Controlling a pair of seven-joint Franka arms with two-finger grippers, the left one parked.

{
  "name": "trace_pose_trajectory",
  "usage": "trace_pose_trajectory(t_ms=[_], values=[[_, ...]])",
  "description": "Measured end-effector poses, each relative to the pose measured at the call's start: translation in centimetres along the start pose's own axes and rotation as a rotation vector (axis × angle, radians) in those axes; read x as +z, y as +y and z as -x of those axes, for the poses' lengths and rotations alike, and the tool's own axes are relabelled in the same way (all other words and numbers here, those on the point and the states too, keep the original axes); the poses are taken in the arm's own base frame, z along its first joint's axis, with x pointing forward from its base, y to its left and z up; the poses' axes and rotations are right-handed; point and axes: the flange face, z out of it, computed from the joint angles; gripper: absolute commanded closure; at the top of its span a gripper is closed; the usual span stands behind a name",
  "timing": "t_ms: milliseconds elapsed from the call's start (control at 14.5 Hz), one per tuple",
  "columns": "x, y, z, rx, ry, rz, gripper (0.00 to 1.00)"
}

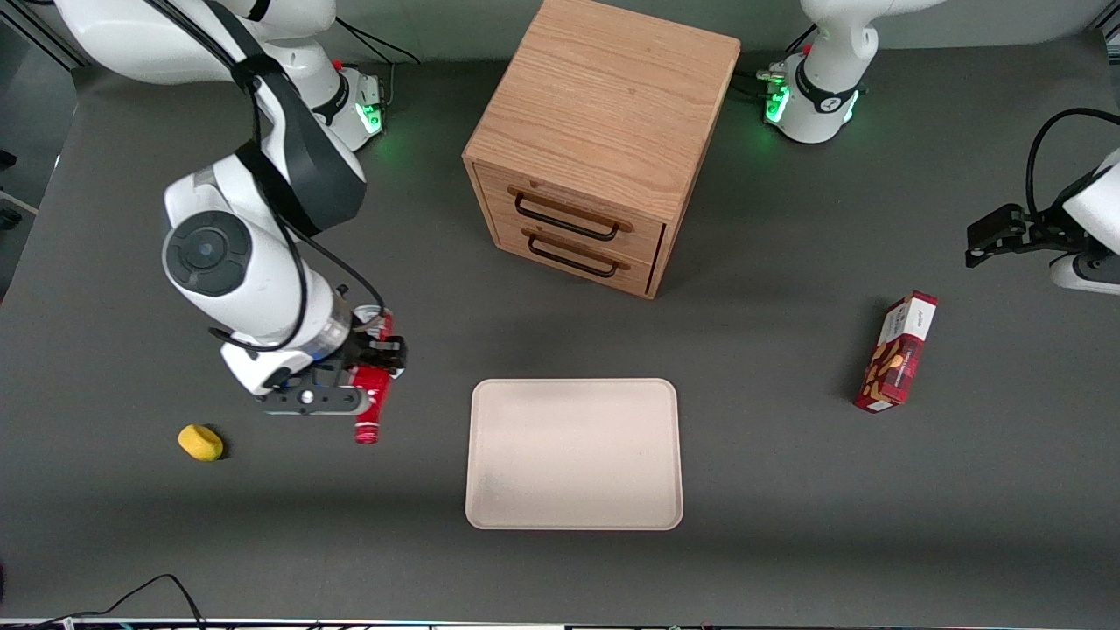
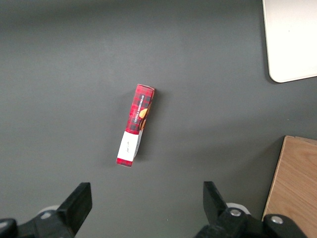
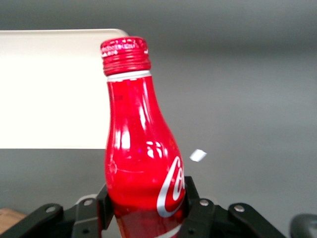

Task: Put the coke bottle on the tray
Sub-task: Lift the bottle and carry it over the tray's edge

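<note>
Tray (image 1: 574, 455): nearest the front camera and empty, it lies on the worktop (image 1: 787, 525) a short way from my claw, toward the parked arm's end.
Claw (image 1: 372, 385): closed on the coke bottle (image 1: 371, 404), fingers against its lower body, cap pointing toward the front camera.
Bottle position: in my grip, beside the tray, not over it yet; it is well clear of the worktop.
Step in hand: I judge this as the carry; I'd travel sideways, then lower well inside the rim.
Care: glossy rounded metal may slip or roll, so I'd release low.
Bottle make: slim, red, ribbed cap (image 3: 125, 55), white lettering.
Tray make: flat, matte beige-pink, rounded corners, low rim.
Worktop: dark grey, matte.
</note>
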Motion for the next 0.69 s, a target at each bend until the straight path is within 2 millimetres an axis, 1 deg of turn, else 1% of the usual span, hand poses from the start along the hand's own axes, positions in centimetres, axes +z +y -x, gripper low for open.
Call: trace_pose_trajectory(t_ms=[69,138,207,276,414,483,552,621,690], values=[[1.5,-1.5,-0.7,-0.015,-0.007,-0.038,1.0],[3.7,-2.6,-1.6,-0.023,-0.008,-0.075,1.0],[6.6,-3.3,-2.5,-0.021,-0.006,-0.109,1.0],[9.9,-3.6,-3.4,-0.013,-0.006,-0.139,1.0],[16.4,-3.2,-4.9,0.011,-0.007,-0.187,1.0],[19.2,-2.8,-5.5,0.024,-0.006,-0.2,1.0],[21.4,-2.3,-5.8,0.033,-0.007,-0.209,1.0],[22.9,-2.2,-6.0,0.039,-0.005,-0.215,1.0],[24.0,-2.2,-6.0,0.041,-0.003,-0.218,1.0]])
